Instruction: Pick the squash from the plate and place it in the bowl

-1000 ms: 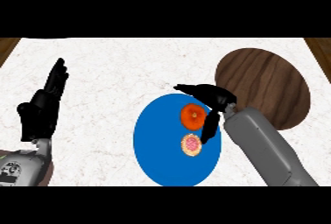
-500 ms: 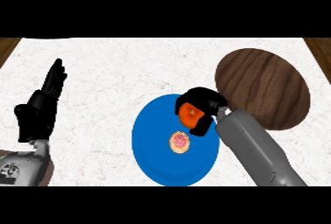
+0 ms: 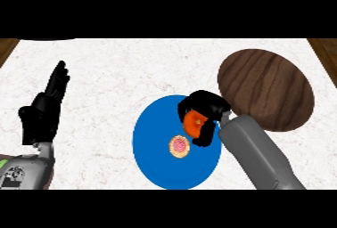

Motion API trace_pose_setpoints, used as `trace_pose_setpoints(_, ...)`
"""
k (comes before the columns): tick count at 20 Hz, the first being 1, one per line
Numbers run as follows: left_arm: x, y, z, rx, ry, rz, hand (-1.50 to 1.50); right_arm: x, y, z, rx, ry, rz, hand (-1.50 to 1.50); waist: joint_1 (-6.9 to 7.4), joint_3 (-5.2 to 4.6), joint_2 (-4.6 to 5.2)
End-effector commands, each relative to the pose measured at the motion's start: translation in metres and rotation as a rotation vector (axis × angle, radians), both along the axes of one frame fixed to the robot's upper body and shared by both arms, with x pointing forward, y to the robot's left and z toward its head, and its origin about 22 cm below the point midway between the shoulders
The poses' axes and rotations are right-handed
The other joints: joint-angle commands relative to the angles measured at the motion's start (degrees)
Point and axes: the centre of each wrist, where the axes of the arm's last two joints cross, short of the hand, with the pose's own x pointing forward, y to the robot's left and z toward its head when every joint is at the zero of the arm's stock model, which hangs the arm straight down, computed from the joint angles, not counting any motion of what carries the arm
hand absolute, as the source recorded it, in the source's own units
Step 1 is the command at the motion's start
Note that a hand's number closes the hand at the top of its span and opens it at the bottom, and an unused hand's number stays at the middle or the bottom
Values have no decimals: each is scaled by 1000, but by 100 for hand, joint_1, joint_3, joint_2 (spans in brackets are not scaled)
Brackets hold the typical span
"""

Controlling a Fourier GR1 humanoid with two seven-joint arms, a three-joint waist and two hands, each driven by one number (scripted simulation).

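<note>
The right hand is curled round the orange squash, fingers on top and thumb below. The squash sits inside that grip, over the blue plate. I cannot tell if it touches the plate. Just below the hand, a small round pink and yellow snack lies on the plate. The brown bowl is just beside the hand, on its right. Far to its left, the left hand rests open, fingers up, over the white counter.

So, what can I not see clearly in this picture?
Head view:
squash: partly hidden by the curled right hand; whether it touches the plate is unclear.
plate: right rim hidden by the right forearm.
small round food on the plate: too small to identify.
</note>
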Motion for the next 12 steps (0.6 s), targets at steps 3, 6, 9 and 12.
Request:
trace_pose_setpoints(3,-10,18,-7,27,26,55,0,-97,20,-36,-20,2,329,150,-326,-2,-134)
trace_pose_setpoints(6,-14,19,-17,5,43,84,0,-153,36,-50,-22,1,477,150,-443,-11,-187)
trace_pose_setpoints(9,-12,19,-11,-2,44,91,0,-186,6,-30,61,-22,468,150,-599,-2,-176)
trace_pose_setpoints(12,-11,29,0,14,21,106,0,-218,-7,-8,253,-5,367,150,-644,0,-152)
